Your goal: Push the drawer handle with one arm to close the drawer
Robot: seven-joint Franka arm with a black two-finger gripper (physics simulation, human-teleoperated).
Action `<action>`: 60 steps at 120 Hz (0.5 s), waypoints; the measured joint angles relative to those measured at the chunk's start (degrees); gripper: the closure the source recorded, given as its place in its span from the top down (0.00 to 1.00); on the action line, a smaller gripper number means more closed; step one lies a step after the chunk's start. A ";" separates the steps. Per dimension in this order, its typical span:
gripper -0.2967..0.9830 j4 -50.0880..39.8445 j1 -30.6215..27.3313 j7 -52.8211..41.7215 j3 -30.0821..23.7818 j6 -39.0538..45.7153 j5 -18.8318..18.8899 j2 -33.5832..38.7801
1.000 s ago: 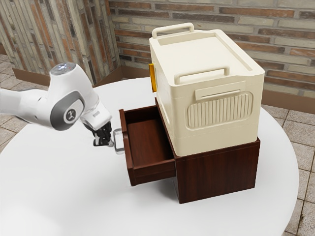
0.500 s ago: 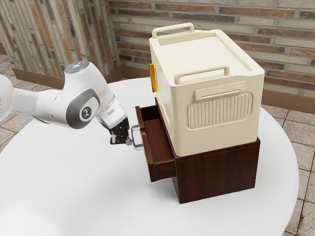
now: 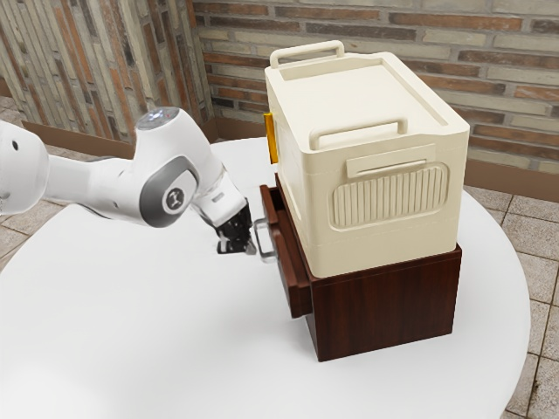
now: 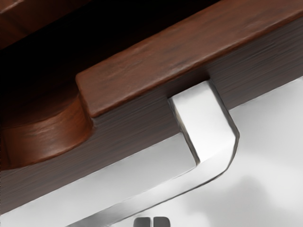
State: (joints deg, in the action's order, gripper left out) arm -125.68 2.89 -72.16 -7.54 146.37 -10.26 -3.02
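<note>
Just beside the silvery metal loop handle point(image 4: 208, 123) of the reddish-brown wooden drawer point(image 3: 291, 275), the black two-finger hand point(image 3: 249, 248) is closed; the drawer stands partly open.

This place looks like a room for eating, in a home or a small café; I cannot tell which of the 2. Under the gripper point(image 3: 236, 248) there is a round white table point(image 3: 148, 349). Behind the gripper, as the exterior view looks, stand 2 walls point(image 3: 515, 70) of brown, grey and cream bricks, with a brown board point(image 3: 502, 182) along their foot. Lower than the gripper, around the table, lies a floor point(image 3: 534, 223) of square, stone-like tiles.
</note>
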 joint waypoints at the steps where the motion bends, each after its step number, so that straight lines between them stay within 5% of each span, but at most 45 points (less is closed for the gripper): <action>1: 0.15 0.11 0.09 -0.01 0.01 0.03 0.00 -0.11; 60: 0.15 3.01 2.81 -0.40 -0.02 1.55 0.25 -3.48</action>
State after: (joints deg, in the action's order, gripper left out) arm -122.67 5.70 -72.56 -7.55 147.92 -10.01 -6.50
